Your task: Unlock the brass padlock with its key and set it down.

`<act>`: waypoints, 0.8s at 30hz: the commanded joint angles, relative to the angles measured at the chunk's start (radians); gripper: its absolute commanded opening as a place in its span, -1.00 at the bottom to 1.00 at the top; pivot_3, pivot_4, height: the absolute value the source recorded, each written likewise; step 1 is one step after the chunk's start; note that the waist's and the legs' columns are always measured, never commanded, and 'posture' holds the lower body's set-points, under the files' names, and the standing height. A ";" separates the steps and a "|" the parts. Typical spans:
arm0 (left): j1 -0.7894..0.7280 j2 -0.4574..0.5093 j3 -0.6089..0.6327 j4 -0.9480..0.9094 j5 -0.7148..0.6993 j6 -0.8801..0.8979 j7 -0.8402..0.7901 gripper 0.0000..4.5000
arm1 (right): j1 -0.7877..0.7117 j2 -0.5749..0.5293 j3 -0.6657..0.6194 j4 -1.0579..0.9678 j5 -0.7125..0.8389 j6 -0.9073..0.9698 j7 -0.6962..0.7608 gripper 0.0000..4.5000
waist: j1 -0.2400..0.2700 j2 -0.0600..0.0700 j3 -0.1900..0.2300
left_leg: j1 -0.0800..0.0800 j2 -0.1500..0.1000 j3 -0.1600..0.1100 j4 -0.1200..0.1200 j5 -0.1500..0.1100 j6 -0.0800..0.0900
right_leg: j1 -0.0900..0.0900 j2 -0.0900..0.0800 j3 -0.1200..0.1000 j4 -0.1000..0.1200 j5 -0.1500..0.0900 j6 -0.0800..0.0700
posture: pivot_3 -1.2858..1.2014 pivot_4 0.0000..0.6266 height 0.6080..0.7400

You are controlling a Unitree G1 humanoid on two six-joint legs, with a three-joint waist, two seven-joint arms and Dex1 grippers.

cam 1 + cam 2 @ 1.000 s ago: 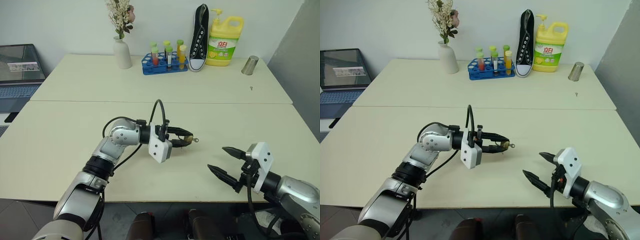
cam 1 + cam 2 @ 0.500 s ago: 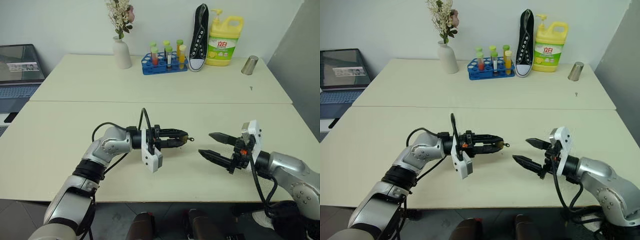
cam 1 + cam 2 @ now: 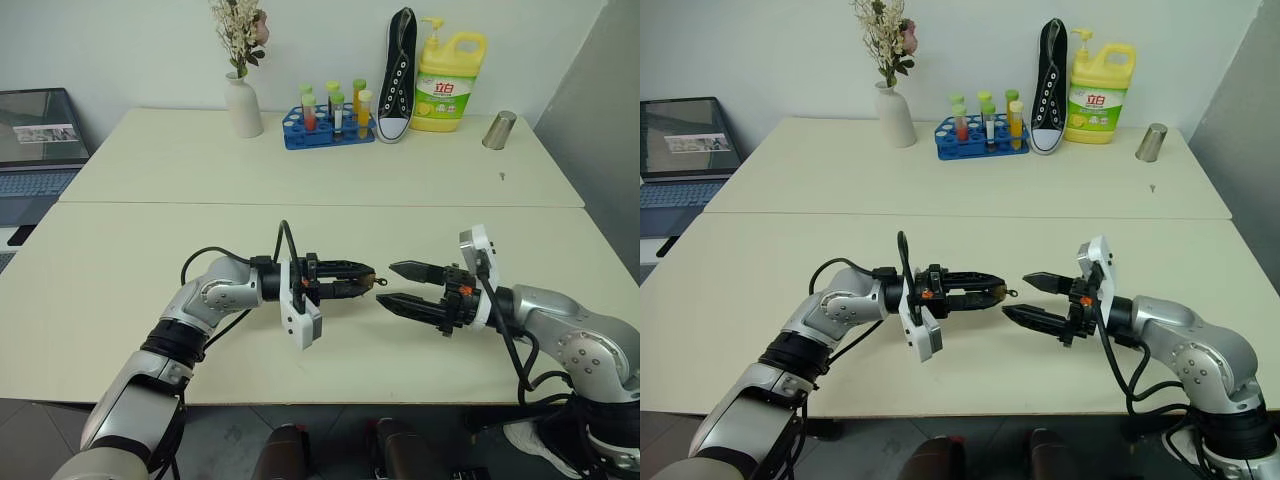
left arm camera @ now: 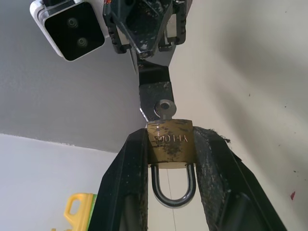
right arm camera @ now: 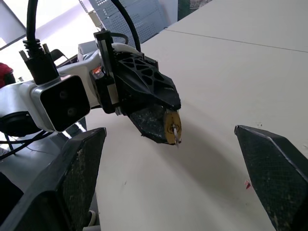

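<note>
Head view, left pincer (image 3: 368, 282): held level above the cream worktop (image 3: 150, 260), pointing toward 3 o'clock, clenched on the brass padlock (image 3: 366, 282).
Head view, key (image 3: 381, 282): a thin silvery stub sticking out of the padlock toward 3 o'clock, just short of the right pincer's tips.
Head view, right pincer (image 3: 385, 284): level, pointing toward 9 o'clock, fingers spread apart and grasping nothing.
Head view, back of worktop: at 12 o'clock, a white vase (image 3: 243, 105), a blue rack of tubes (image 3: 328, 128), a black sneaker (image 3: 399, 76), a yellow detergent jug (image 3: 450, 82) and an upturned steel cup (image 3: 500, 130).
Left wrist view, padlock (image 4: 170, 147): pinched between the two black fingers (image 4: 130, 187), shackle (image 4: 172, 184) toward the wrist, key bow (image 4: 166, 107) on the far side.
Right wrist view, padlock (image 5: 170, 126): brass end with the key (image 5: 176, 133) facing the released fingers (image 5: 275, 171), apart from them.
</note>
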 commanded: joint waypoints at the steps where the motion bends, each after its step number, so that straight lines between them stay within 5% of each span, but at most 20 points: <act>1: -0.024 0.012 -0.002 -0.007 0.004 -0.019 0.027 -0.57 | -0.025 0.009 0.001 -0.001 0.010 0.008 0.005 1.00 | 0.000 0.000 0.000 | 0.000 0.000 0.000 0.000 0.000 0.000 | 0.000 0.000 0.000 0.000 0.000 0.000 | 0.03 -0.52 1.00; 4: -0.023 0.013 -0.001 -0.010 0.005 -0.015 0.033 -0.57 | -0.029 0.006 0.006 0.004 0.011 0.022 0.008 0.71 | 0.000 0.000 0.000 | 0.000 0.000 0.000 0.000 0.000 0.000 | 0.000 0.000 0.000 0.000 0.002 -0.003 | 0.03 -0.52 1.00; 14: -0.013 0.019 0.001 -0.024 0.021 -0.005 0.052 -0.57 | -0.055 0.018 0.006 0.018 0.017 0.051 0.002 -0.92 | 0.000 0.000 0.000 | 0.000 0.000 0.000 0.000 0.000 0.000 | 0.000 0.000 -0.001 0.000 0.002 -0.003 | 0.03 -0.52 1.00; 24: -0.009 0.018 0.005 -0.030 0.036 0.002 0.071 -0.57 | -0.081 -0.006 -0.003 0.029 0.037 0.099 0.027 -1.00 | 0.000 0.000 0.000 | 0.000 0.000 0.000 0.000 0.000 0.000 | 0.000 0.000 0.000 0.000 0.002 -0.003 | 0.03 -0.52 1.00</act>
